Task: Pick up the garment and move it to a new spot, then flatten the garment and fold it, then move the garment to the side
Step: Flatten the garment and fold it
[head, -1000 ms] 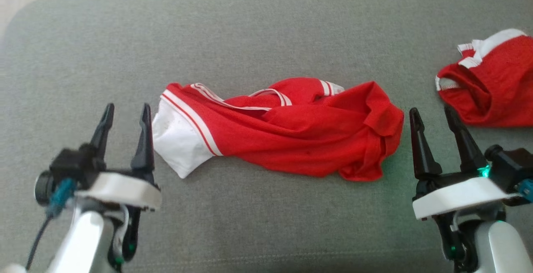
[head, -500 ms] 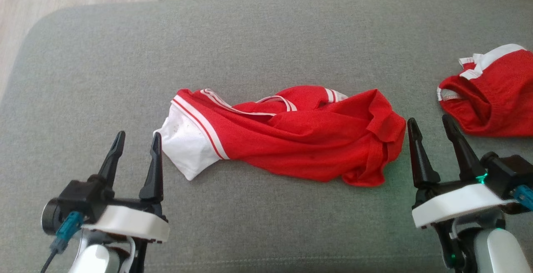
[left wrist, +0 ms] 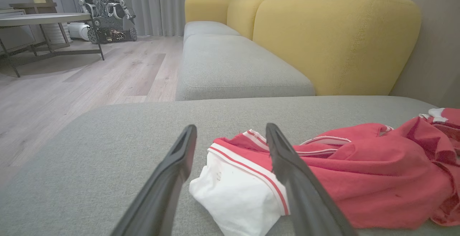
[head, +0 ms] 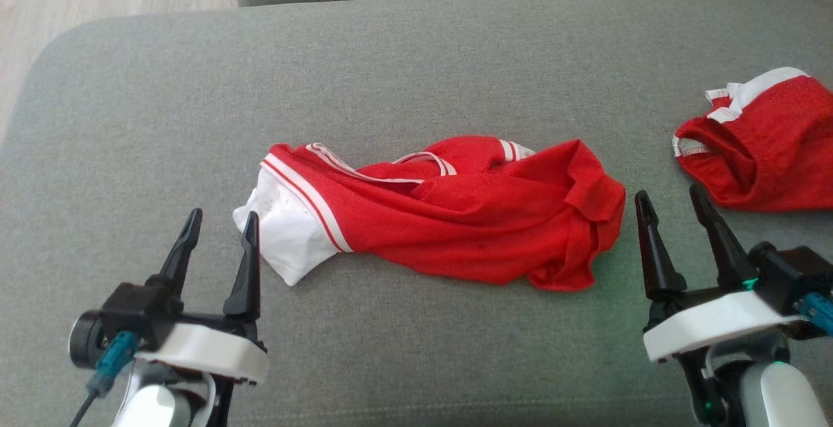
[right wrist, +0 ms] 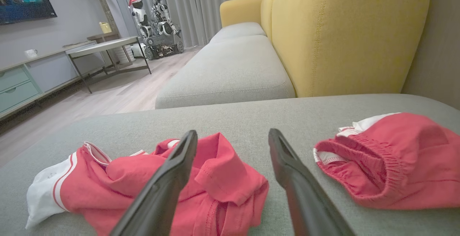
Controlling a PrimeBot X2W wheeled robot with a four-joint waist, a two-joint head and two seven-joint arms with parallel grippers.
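The red garment (head: 455,219) with white trim is lying crumpled in a long bunch at the middle of the head view, on the grey sofa cushion (head: 390,75); it is stretching from roughly 9 o'clock to 3 o'clock, with its white panel sitting at the 9 o'clock end and a folded red hem bunching at the 3 o'clock end; white stripes are twisting along its upper edge.

The left gripper (head: 223,215) is sitting at 7 o'clock of the head view with its fingers spread wide and gripping nothing; the garment's white corner is showing between its fingertips, and whether cloth and finger are touching cannot be told.

The right gripper (head: 669,192) is sitting at 4 o'clock, likewise released and holding nothing; the red hem is lying just beside it at its 10 o'clock, apart from the fingers.

A second red garment (head: 761,147) with an elastic waistband is lying at 2 o'clock of the head view, well apart from the first.

In the left wrist view a yellow backrest (left wrist: 334,41) is rising at 1 o'clock; a low table (left wrist: 43,18) and another robot (left wrist: 104,9) are standing at 10 o'clock on the wooden floor (left wrist: 90,81).
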